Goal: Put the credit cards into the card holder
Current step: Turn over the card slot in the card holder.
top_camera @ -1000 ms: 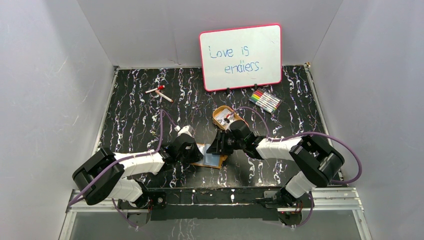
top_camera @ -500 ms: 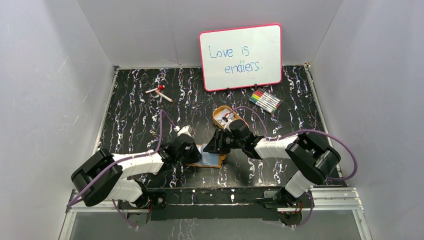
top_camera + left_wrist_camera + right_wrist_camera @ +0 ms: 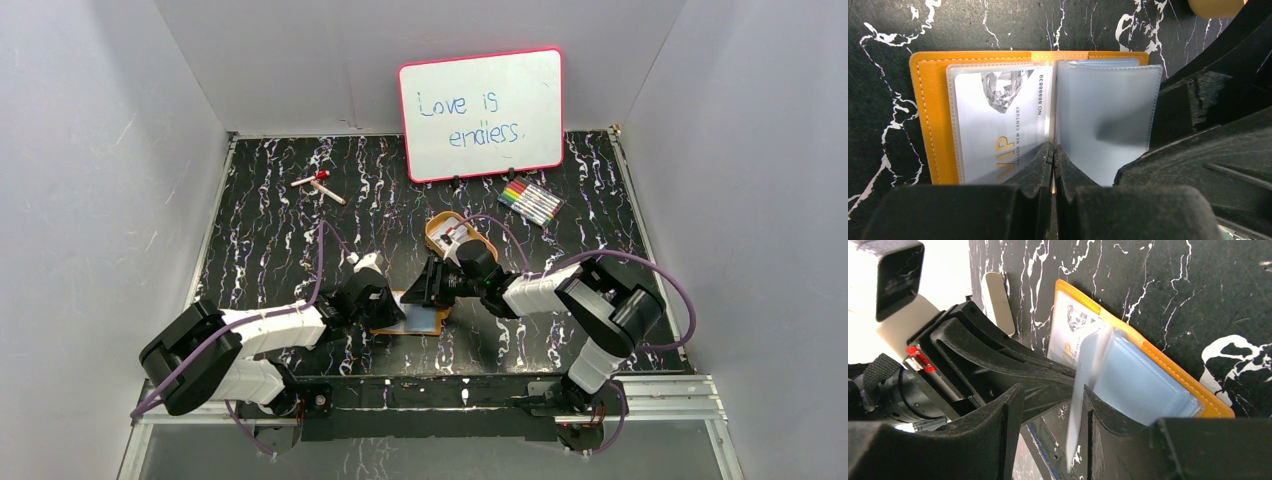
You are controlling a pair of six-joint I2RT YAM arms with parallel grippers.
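The card holder (image 3: 930, 115) lies open on the table, orange with clear inner sleeves; it also shows in the top view (image 3: 418, 320) and the right wrist view (image 3: 1168, 367). One pale credit card (image 3: 998, 110) printed "VIP" sits in its left sleeve. My left gripper (image 3: 1053, 150) is shut, its tips pressed on the holder's middle fold. My right gripper (image 3: 1053, 405) is open over the holder's right half. An upright clear sleeve (image 3: 1079, 390) stands between its fingers, against the right one. Small pale things lie in the oval tray (image 3: 437, 228).
A whiteboard (image 3: 482, 112) leans on the back wall. A set of coloured markers (image 3: 530, 202) lies in front of it. A loose marker (image 3: 318, 185) lies at the back left. The two grippers (image 3: 400, 300) are almost touching over the holder.
My right gripper has moved slightly left, further over the open holder. My left gripper has shifted a little and stays shut on the fold.
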